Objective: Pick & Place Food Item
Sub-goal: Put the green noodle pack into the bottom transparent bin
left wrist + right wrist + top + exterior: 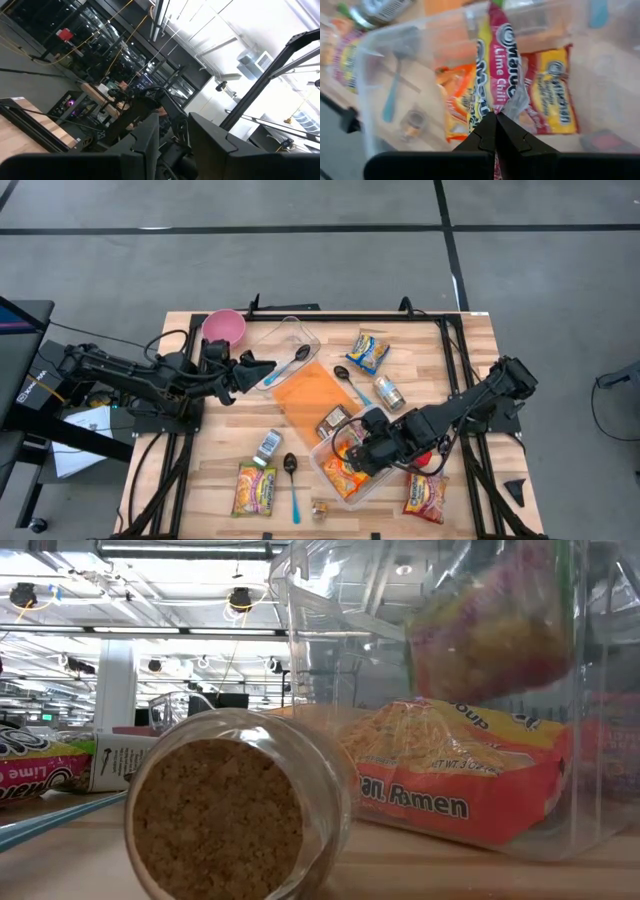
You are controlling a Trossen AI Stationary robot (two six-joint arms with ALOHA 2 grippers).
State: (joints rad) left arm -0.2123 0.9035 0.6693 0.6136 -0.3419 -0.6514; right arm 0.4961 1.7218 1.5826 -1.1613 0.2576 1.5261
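Apparently noodle packet (495, 65) hanging upright

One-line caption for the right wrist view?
Right gripper shut on a lime chili noodle packet, holding it over a clear container with ramen packs.

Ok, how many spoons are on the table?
3 spoons. One at the clear tray by the pink bowl, one right of the orange sheet, one near the front edge beside a noodle packet. Others may be hidden.
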